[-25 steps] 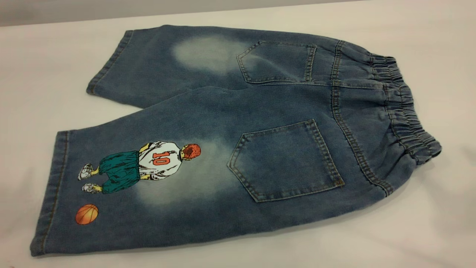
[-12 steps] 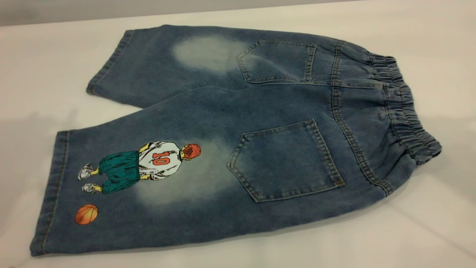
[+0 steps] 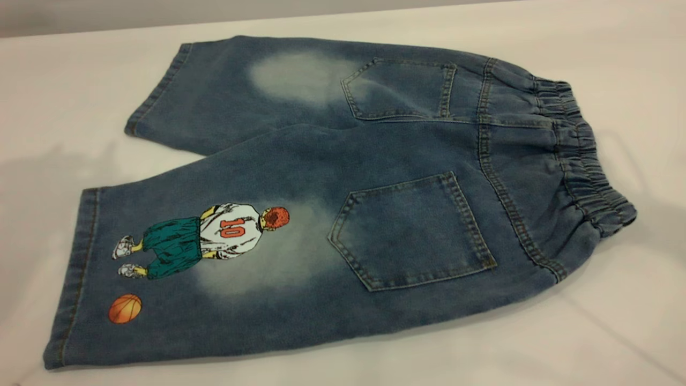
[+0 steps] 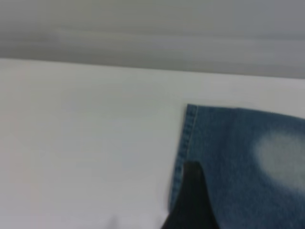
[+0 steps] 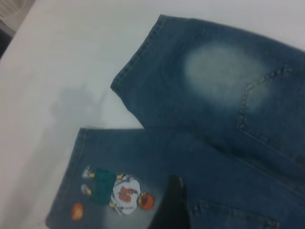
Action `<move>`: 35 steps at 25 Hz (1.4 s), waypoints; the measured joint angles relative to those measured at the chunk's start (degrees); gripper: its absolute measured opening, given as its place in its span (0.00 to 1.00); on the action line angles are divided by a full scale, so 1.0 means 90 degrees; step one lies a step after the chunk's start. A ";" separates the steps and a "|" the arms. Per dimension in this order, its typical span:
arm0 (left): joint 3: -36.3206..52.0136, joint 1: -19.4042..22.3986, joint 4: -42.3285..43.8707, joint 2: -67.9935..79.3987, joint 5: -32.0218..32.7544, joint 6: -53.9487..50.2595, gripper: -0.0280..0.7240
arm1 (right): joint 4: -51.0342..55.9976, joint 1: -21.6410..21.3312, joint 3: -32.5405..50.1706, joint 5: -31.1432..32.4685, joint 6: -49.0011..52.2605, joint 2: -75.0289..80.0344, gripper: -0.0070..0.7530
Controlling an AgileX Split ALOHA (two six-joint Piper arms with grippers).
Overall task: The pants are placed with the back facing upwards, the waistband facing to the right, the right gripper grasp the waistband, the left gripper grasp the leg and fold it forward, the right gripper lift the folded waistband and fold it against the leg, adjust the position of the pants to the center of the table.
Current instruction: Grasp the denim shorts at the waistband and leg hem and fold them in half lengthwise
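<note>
Left gripper (image 4: 190, 200), seemingly newly above unmoved pants (image 3: 343, 193), casts fresh shadows.

pants (image 3: 343, 198) flat on table (image 3: 80, 69) — waistband (image 3: 584, 155) right

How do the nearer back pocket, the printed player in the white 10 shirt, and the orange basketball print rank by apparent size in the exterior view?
Largest to smallest as seen:
1. The nearer stitched denim back pocket.
2. The printed player in the white 10 shirt and green shorts.
3. The orange basketball print, clearly the smallest.
All lie flat on the blue denim pants, so nearness hardly skews this.
</note>
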 joint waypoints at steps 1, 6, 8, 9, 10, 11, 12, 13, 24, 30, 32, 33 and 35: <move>0.0000 0.0000 0.0006 0.0000 0.0000 0.0046 0.73 | 0.0266 -0.0109 0.0000 0.0151 -0.0185 0.0146 0.78; 0.0000 0.0000 0.0006 0.0000 -0.0005 0.0166 0.73 | 0.1579 -0.1008 0.0000 0.1287 -0.1253 0.0990 0.78; 0.0000 0.0000 0.0006 0.0000 -0.0109 0.0166 0.73 | 0.1993 -0.1346 0.0006 0.1782 -0.1593 0.1293 0.78; 0.0000 0.0000 0.0006 0.0000 -0.0139 0.0166 0.73 | 0.2164 -0.1506 0.0033 0.1994 -0.1722 0.1433 0.78; 0.0000 0.0000 0.0006 0.0000 -0.0139 0.0166 0.73 | 0.2245 -0.1658 0.0053 0.2136 -0.1790 0.1551 0.78; 0.0000 0.0000 0.0001 -0.0006 -0.0139 0.0166 0.73 | 0.2269 -0.1772 0.0076 0.2215 -0.1816 0.1649 0.78; 0.0000 0.0000 0.0001 -0.0006 -0.0139 0.0166 0.73 | 0.2269 -0.1890 0.0093 0.2247 -0.1816 0.1714 0.78; 0.0000 0.0000 0.0001 -0.0006 -0.0139 0.0166 0.73 | 0.2242 -0.1985 0.0127 0.2238 -0.1807 0.1773 0.78; 0.0000 0.0000 0.0001 -0.0006 -0.0152 0.0166 0.73 | 0.1868 -0.2192 0.1206 0.1199 -0.2380 0.1848 0.78; 0.0000 0.0000 0.0001 -0.0006 -0.0152 0.0166 0.73 | 0.1827 -0.2192 0.1818 0.0806 -0.2448 0.1843 0.78; 0.0000 0.0000 0.0001 -0.0006 -0.0143 0.0166 0.73 | 0.1737 -0.2192 0.1995 0.0557 -0.2446 0.1843 0.78; 0.0000 0.0000 0.0001 -0.0006 -0.0143 0.0166 0.73 | 0.1681 -0.2192 0.2085 0.0442 -0.2439 0.1843 0.78; 0.0000 0.0000 0.0001 -0.0006 -0.0137 0.0166 0.73 | 0.1698 -0.2192 0.2236 0.0234 -0.2424 0.1843 0.78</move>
